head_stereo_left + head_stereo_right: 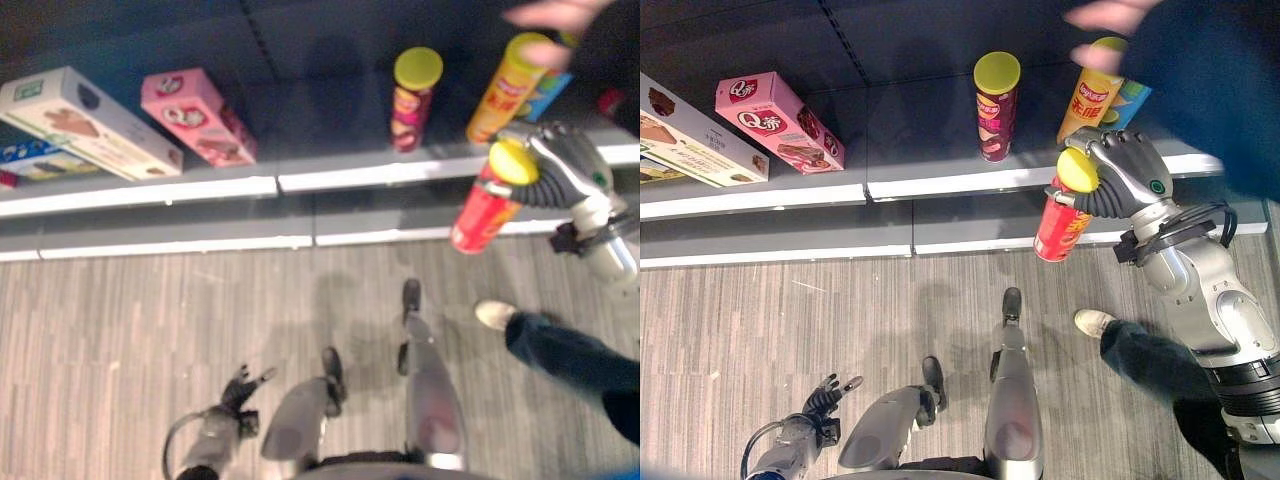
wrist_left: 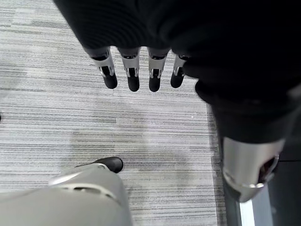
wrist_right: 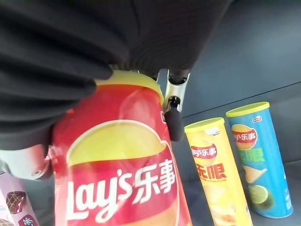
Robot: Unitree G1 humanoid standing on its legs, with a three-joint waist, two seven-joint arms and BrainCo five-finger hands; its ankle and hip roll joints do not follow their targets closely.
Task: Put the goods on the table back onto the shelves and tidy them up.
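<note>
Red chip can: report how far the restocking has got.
Done: a maroon can, yellow can and blue can stand on the shelf, beside a pink box. In hand: the right hand holds the red can before the shelf edge. Left: place it upright. The left hand hangs open.

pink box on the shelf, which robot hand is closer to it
Right, though neither is close. The left hand hangs low over the floor below the pink box; the right hand, holding the red can, is nearer, off sideways.
</note>
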